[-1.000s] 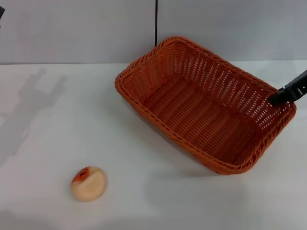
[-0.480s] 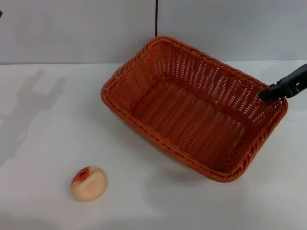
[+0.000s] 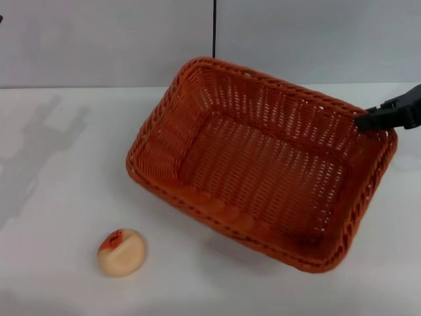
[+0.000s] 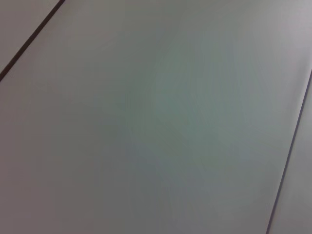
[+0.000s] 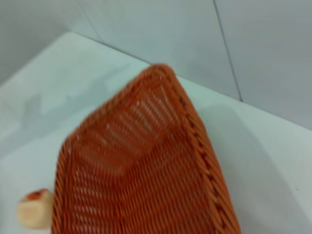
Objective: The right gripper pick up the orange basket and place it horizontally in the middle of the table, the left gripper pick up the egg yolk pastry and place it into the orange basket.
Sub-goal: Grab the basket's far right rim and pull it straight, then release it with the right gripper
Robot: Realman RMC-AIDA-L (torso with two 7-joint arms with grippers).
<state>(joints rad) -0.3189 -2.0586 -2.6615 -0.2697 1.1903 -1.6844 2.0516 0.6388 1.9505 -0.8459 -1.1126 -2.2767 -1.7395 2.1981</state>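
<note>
The orange basket (image 3: pixel 263 171) hangs tilted over the white table (image 3: pixel 66 184), right of the middle, with its shadow on the table beneath it. My right gripper (image 3: pixel 366 122) comes in from the right edge and is shut on the braided rim at the basket's far right corner. The right wrist view looks down along the basket (image 5: pixel 146 185). The egg yolk pastry (image 3: pixel 122 252) lies on the table at the near left, apart from the basket, and also shows past the basket's edge as the pastry (image 5: pixel 33 209). The left gripper is out of view; its wrist camera shows only wall.
A light grey wall with a dark vertical seam (image 3: pixel 214 29) stands behind the table. The arm's shadow (image 3: pixel 39 145) falls on the table's left side. Bare tabletop lies between the pastry and the basket.
The basket has swung left toward the middle of the table and turned, its left end now nearer the pastry. The right gripper shifted slightly left and up with it. The pastry has not moved.
</note>
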